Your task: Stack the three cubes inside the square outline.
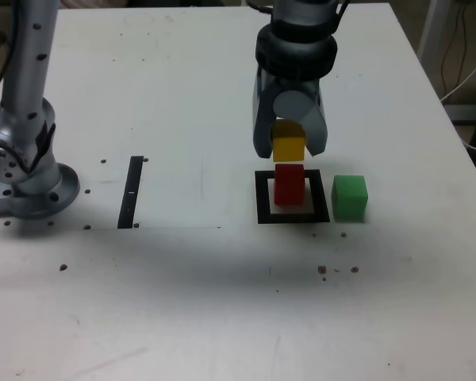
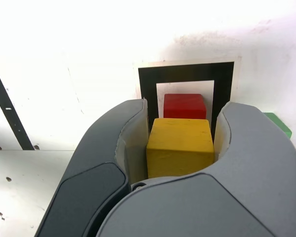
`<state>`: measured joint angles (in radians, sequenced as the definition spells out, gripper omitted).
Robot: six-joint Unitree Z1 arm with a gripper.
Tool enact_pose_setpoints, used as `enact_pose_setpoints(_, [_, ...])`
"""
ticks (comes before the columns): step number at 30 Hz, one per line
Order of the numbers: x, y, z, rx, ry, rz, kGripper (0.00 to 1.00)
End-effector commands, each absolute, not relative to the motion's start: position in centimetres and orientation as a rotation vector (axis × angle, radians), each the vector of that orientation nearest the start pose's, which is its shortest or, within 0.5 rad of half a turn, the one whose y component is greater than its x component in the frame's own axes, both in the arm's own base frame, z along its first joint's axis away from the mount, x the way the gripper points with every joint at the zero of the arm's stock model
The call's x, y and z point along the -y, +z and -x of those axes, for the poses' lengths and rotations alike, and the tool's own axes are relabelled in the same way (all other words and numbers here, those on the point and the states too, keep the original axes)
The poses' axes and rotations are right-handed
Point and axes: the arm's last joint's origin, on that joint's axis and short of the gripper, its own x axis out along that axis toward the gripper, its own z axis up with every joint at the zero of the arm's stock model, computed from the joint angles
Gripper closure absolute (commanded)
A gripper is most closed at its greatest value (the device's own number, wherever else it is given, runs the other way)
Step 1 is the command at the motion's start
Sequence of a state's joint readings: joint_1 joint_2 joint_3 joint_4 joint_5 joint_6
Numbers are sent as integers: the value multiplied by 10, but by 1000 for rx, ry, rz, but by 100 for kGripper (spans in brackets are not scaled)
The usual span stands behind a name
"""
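My gripper is shut on the yellow cube, which hangs just above the red cube. The red cube stands upright inside the black square outline. The green cube rests on the table just to the exterior view's right of the outline. In the wrist view the yellow cube sits between the two grey fingers, with the red cube inside the square outline below it and an edge of the green cube peeking past one finger.
A thin black strip lies on the white table at the exterior view's left of centre. The arm's grey base stands at the far left. Small dark specks dot the table. The table edge runs along the right side.
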<state>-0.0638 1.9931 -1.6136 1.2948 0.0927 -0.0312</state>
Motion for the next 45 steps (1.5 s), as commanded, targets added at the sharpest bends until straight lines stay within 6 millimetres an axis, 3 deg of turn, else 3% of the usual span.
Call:
enact_pose_setpoints(1, [19,267,-359,-1694,45,-105,77])
enact_pose_setpoints(11, [19,253,-362,-1733,35,-94,77])
enact_pose_setpoints(16, [20,244,-363,-1755,24,-80,71])
enact_pose_setpoints(20, [20,244,-363,-1758,23,-80,61])
enact_pose_setpoints(28, [19,248,-363,-1734,26,-96,30])
enact_pose_setpoints(37, [19,247,-365,-1702,23,-108,4])
enact_pose_setpoints(45, [19,249,-363,-1704,24,-109,1])
